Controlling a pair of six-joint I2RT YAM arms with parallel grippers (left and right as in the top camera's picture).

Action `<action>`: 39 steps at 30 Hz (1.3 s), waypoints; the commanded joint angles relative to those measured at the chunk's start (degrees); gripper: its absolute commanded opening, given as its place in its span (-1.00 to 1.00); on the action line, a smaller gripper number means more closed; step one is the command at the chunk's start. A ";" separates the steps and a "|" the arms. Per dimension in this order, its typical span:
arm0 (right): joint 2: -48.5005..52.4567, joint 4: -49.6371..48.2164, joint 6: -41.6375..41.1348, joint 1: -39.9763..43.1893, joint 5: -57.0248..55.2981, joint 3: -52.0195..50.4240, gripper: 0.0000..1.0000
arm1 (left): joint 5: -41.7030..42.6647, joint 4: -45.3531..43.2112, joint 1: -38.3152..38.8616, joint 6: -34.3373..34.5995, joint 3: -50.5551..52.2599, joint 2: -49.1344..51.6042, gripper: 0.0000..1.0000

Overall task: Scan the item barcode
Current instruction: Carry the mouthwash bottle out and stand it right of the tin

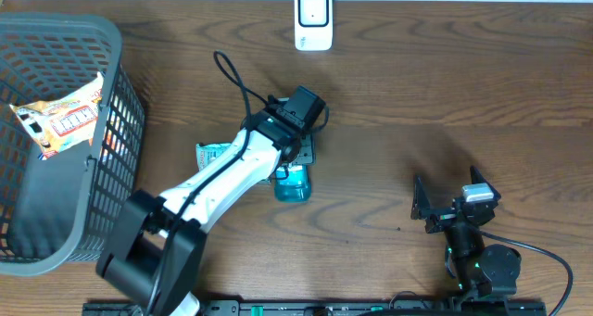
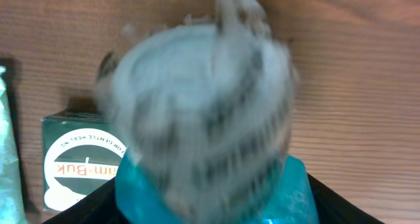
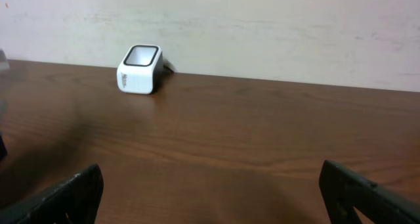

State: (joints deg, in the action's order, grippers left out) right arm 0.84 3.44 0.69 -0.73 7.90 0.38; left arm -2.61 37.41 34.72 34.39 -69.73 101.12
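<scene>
From above, the left arm (image 1: 218,177) reaches from the near edge to the middle of the tabletop (image 1: 417,84). Its head hangs over the jar (image 1: 292,186), a teal thing that lies about midway between the left and right edges. The head hides how the fingers stand here. A greenish pouch (image 1: 211,154) lies just beside the arm on its left. The scanner (image 1: 313,19), white and upright, stands at the far edge near the middle, well apart from the jar. A dark mesh basket (image 1: 125,140) fills the left edge, with a snack packet (image 1: 60,117) leaning inside it. Toward the near right corner the right fingers (image 1: 419,200) are spread wide, with nothing between them.

At the left wrist, the jar (image 1: 292,186) fills most of the picture: a teal body low down and a pale round top too blurred to read. The left fingers (image 2: 72,214) show as black wedges in the two lower corners, set partway apart, with the teal body pressed between them, so they hold the jar. A dark green box (image 2: 75,158) with a white label sits on the wood to the left of the jar. A strip of the pouch (image 2: 6,138) shows at the picture's left edge.

At the right wrist, the right fingers (image 3: 65,198) stand far apart at the bottom corners, with only bare tabletop (image 3: 262,132) between them. The scanner (image 3: 139,69) sits at the far edge against the pale wall, its dark window facing up and toward the camera.
</scene>
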 commanded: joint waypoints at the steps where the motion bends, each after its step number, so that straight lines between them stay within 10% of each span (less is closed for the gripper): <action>1: -0.46 0.22 0.24 -0.55 -0.07 -0.07 0.99 | -1.53 -0.17 0.09 -1.38 -1.33 1.62 0.35; 27: -0.46 0.22 0.24 -0.55 -0.07 -0.07 0.98 | -1.51 -8.00 1.03 -2.32 1.66 7.58 0.37; 31: -0.46 0.22 0.24 -0.55 -0.07 -0.07 0.99 | -1.53 -8.17 2.21 -5.20 1.49 7.65 1.00; 39: -0.46 0.22 0.24 -0.55 -0.07 -0.07 0.99 | -1.55 2.97 2.23 -10.16 -8.13 2.86 0.96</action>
State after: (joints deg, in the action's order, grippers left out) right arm 0.84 3.44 0.69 -0.73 7.90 0.36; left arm -3.36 36.73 37.19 28.60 -71.16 108.75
